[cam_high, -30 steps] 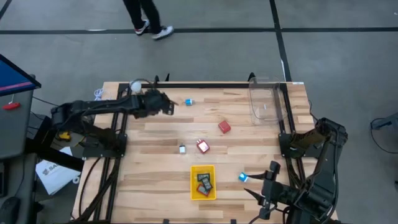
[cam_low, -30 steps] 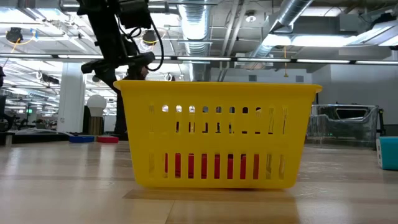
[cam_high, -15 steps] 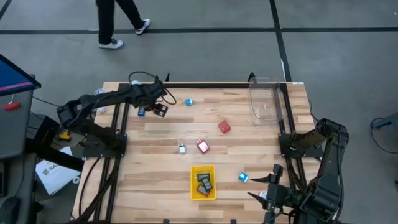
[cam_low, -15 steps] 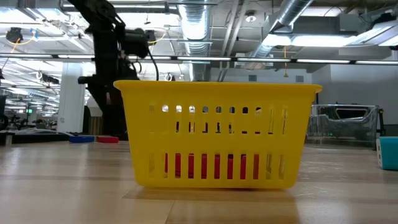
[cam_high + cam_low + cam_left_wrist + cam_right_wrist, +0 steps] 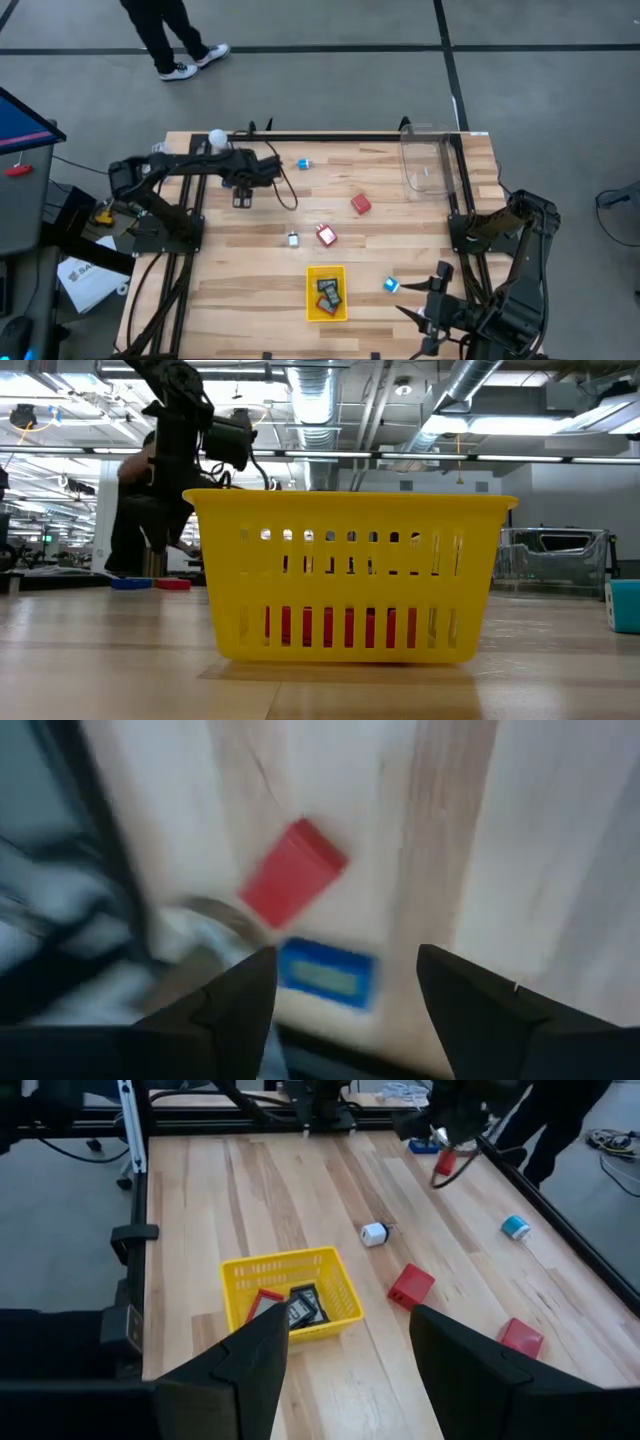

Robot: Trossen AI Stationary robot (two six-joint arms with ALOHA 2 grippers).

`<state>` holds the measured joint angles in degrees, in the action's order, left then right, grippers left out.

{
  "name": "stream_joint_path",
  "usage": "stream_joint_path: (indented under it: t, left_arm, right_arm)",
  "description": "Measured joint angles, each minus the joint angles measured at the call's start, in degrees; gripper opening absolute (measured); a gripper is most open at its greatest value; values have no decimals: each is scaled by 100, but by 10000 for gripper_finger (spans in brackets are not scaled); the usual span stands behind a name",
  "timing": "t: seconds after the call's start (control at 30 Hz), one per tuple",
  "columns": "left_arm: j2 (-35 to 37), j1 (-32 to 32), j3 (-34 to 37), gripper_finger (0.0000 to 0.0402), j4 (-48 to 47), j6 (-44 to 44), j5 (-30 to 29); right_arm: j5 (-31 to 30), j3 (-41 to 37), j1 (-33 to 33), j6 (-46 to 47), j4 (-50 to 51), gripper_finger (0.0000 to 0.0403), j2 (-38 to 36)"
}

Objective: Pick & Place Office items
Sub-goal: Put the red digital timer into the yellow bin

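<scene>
Above red piece [image 5: 293,873], blue piece [image 5: 327,972]: left gripper [image 5: 345,995], jaws apart.

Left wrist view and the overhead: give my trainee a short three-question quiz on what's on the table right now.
1. True or false: the yellow tray is empty.
2. Which two pieces lie ahead of the left gripper? A) red piece and blue piece B) two white ones.
3. Where does the right gripper wait?

Key: 1 false, it holds items. 2 A. 3 At the table's near right edge, by a blue block.

No readable text, label, brand or number on the table.
</scene>
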<state>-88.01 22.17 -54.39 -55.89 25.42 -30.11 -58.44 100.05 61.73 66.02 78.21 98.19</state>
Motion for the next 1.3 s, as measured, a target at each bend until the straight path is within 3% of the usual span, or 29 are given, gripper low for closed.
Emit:
stream_joint_path:
  t: [0.13, 0.3, 0.4, 0.73, 1.07, 1.3]
  left_arm:
    - [-114, -297, -4, 254, -65, 1171, -757]
    - [-522, -288, -4, 275, 53, 2073, -1742]
    - [-791, -262, -4, 282, 215, 2352, -1994]
    - [-1187, -212, -371, 268, -90, 2210, -937]
    - [-1185, 60, -409, 250, -21, 2679, -422]
    - [-1185, 404, -409, 250, 495, 3344, -383]
  right_arm:
    - [-2, 0, -2, 2, -2, 203, 0]
    - [5, 0, 0, 26, -2, 203, 0]
    - [34, -2, 16, 171, 68, 203, 0]
    - [28, -2, 256, 1164, 736, 203, 0]
    - [-53, -2, 255, 1372, 697, 203, 2]
    - [-159, -2, 223, 1536, 700, 203, 2]
